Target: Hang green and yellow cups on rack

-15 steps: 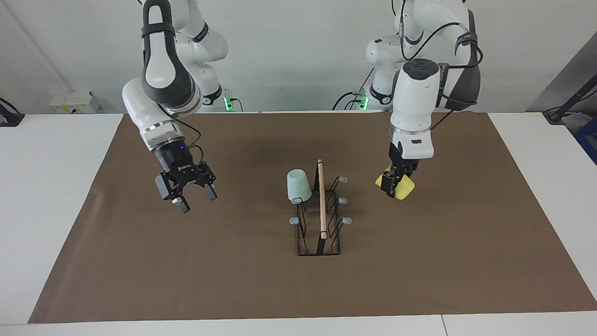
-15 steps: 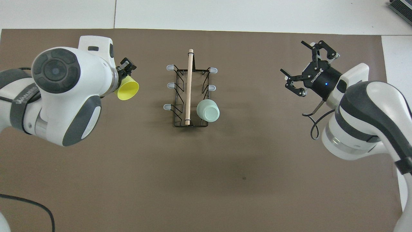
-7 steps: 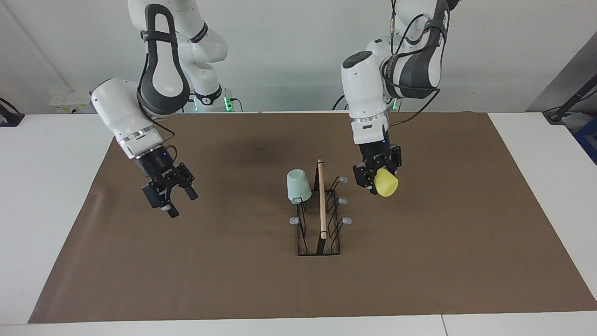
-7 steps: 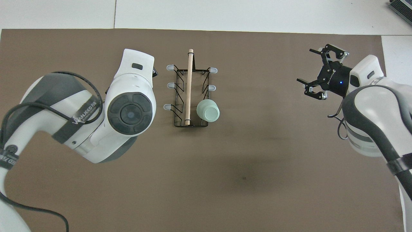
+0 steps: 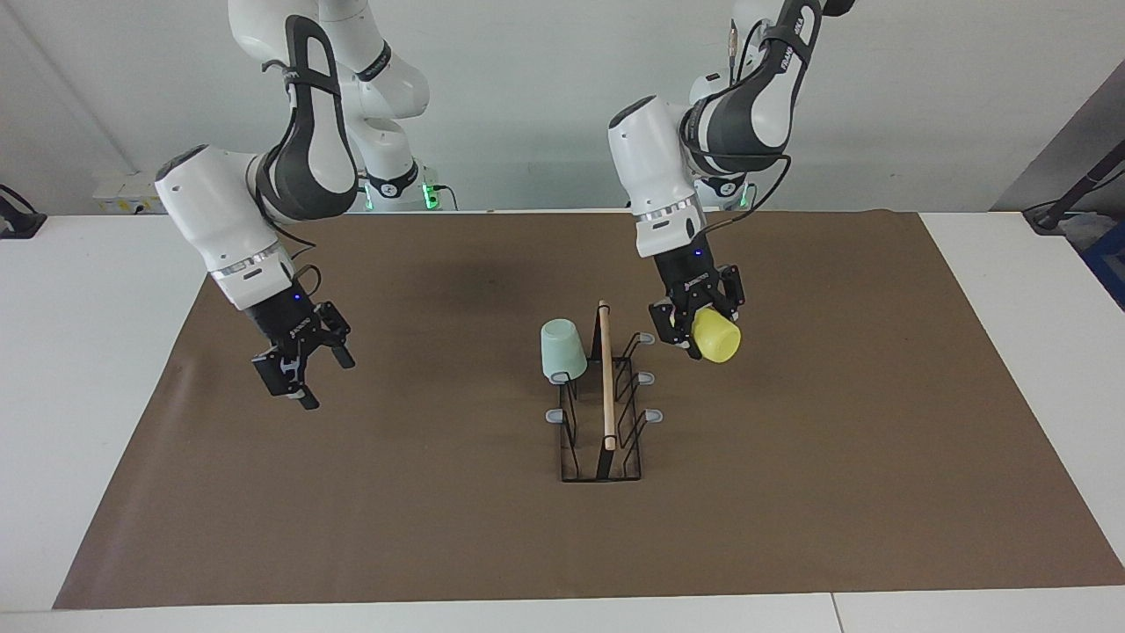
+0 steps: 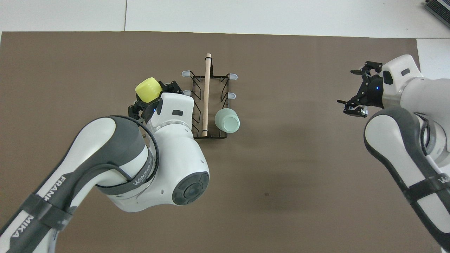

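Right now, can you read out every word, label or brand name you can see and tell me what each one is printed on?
"FRANKA": white upper link of the left arm, overhead view, partly cut off.
"MIKA": grey band on the same arm, the tail of a longer word.
"WANJEED": grey strap around that arm's forearm; letters small, reading uncertain.
White lettering on the right arm's strap: cut off, unreadable.
White print on both hands' black bodies: too small to read.

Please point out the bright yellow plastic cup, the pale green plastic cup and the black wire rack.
yellow cup (image 5: pixel 716 337): facing view, side wall.
green cup (image 5: pixel 562 349): facing view, side wall.
rack (image 5: pixel 600 478): facing view, base wire.
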Action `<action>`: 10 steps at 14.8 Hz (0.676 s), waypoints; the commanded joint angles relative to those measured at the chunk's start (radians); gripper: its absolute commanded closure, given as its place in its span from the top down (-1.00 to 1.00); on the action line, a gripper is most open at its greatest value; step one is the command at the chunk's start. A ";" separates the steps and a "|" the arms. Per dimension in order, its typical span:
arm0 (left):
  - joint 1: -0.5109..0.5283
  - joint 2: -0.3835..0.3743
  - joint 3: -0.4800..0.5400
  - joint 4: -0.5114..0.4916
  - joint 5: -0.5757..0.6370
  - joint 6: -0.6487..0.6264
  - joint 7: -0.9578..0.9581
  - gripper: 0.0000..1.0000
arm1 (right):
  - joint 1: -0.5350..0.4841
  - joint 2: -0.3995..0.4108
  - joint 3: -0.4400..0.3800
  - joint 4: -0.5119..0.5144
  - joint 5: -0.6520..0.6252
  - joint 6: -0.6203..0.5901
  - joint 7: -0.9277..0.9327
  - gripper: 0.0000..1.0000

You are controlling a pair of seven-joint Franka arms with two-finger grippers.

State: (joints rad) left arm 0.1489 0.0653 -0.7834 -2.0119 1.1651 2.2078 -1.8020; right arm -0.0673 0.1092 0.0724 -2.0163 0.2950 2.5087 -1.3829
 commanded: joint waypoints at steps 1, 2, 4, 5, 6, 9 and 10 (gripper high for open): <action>0.011 -0.096 -0.007 -0.106 0.062 0.035 -0.114 -1.00 | -0.002 -0.039 0.004 0.001 -0.210 -0.082 0.325 1.00; 0.011 -0.099 -0.007 -0.113 0.106 0.033 -0.155 -1.00 | 0.001 -0.051 0.006 0.002 -0.285 -0.115 0.454 1.00; 0.021 -0.099 -0.039 -0.114 0.136 0.024 -0.218 -1.00 | 0.012 -0.080 0.010 0.002 -0.370 -0.194 0.727 1.00; 0.026 -0.099 -0.059 -0.123 0.152 0.023 -0.238 -1.00 | 0.017 -0.089 0.010 0.002 -0.393 -0.226 0.839 1.00; 0.028 -0.091 -0.068 -0.125 0.178 0.018 -0.261 -1.00 | 0.018 -0.095 0.010 0.010 -0.410 -0.252 0.926 1.00; 0.031 -0.067 -0.082 -0.122 0.252 -0.006 -0.315 -1.00 | 0.020 -0.098 0.021 0.073 -0.419 -0.378 1.135 1.00; 0.031 -0.052 -0.083 -0.119 0.272 -0.023 -0.321 -1.00 | 0.036 -0.102 0.023 0.099 -0.419 -0.414 1.194 1.00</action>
State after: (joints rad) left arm 0.1528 0.0087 -0.8464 -2.1176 1.3857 2.2023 -2.0838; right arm -0.0424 0.0127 0.0858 -1.9696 -0.1030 2.1695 -0.3124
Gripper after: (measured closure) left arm 0.313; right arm 0.000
